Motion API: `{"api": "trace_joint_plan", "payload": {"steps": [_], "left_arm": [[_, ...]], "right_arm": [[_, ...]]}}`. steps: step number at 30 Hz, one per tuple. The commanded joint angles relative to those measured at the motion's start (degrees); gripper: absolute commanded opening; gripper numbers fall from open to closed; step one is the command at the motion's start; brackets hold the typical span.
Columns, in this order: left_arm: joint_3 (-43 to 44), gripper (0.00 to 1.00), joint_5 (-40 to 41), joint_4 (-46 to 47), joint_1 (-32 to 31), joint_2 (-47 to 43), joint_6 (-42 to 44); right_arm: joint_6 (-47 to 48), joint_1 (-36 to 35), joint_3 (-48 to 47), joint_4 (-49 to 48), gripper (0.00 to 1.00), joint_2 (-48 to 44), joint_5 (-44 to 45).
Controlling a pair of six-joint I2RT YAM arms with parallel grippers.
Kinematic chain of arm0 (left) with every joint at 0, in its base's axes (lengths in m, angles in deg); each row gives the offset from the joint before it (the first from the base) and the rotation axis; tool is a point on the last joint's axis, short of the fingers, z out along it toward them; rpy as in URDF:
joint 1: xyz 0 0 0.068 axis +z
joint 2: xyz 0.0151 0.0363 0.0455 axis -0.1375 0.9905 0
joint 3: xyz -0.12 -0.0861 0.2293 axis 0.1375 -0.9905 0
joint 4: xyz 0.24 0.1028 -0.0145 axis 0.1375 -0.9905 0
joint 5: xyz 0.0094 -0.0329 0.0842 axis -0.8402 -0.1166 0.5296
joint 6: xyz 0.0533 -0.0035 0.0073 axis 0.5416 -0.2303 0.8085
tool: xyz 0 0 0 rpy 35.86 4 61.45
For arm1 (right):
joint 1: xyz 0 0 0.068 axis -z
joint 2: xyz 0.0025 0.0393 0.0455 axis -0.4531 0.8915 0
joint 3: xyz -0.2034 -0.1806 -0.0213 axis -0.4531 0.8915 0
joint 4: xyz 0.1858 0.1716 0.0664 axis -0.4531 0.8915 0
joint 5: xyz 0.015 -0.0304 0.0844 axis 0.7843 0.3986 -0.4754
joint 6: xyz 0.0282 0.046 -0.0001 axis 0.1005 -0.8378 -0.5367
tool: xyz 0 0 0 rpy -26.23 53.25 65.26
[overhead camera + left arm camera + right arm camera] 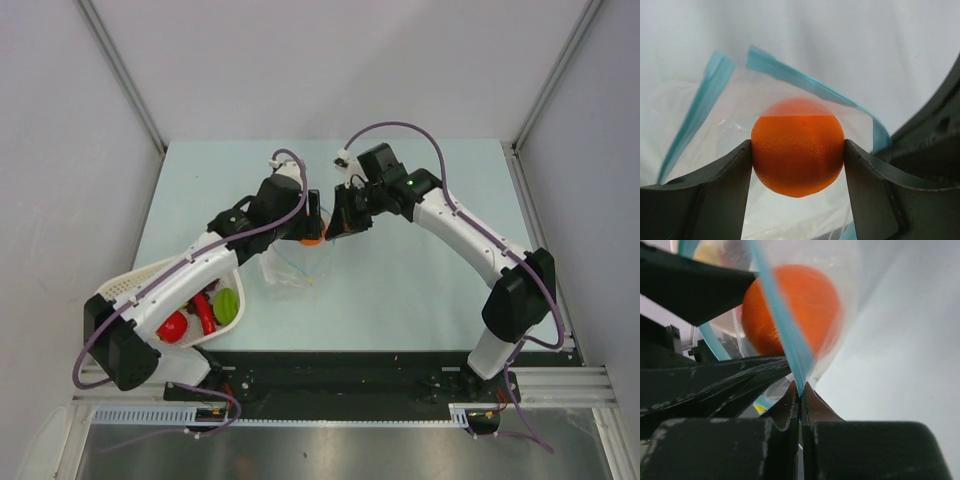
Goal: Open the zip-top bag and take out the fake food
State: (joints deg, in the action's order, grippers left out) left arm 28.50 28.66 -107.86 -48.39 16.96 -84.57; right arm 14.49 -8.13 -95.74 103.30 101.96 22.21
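Clear plastic zip-top bag (287, 270) is pinched by right fingers (740, 450); orange plastic ball (797, 150), clamped in left fingers (715, 200), should be lifted clear.

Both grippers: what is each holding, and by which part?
Left gripper clamps the orange ball across its middle; right gripper pinches the zip-top bag by its teal zip strip.

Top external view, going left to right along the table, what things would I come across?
White basket → red round toy → green oval toy → clear bag → right gripper. The orange ball overlaps the bag, so it is left unplaced.
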Motion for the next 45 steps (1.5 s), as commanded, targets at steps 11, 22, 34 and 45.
{"api": "trace_joint_plan", "payload": {"steps": [11,22,34,45], "left_arm": [[1.38,0.00,-23.06,5.86,6.28,-4.58,-7.11],[-7.41,0.00,-37.33,15.81,8.41,-19.25,-4.93],[-6.98,0.00,-3.95,-3.64,8.32,-34.74,1.33],[-12.76,0.01,18.14,-25.42,23.86,-16.73,-12.39]], "right_arm": [[4.59,0.09,-4.58,3.84,0.00,0.12,7.43],[0.99,4.04,-9.58,-0.46,0.00,3.99,3.92],[-4.54,5.10,-18.03,-5.03,0.00,13.04,0.32],[-9.03,6.94,-19.53,-10.57,0.00,12.44,-0.74]]}}
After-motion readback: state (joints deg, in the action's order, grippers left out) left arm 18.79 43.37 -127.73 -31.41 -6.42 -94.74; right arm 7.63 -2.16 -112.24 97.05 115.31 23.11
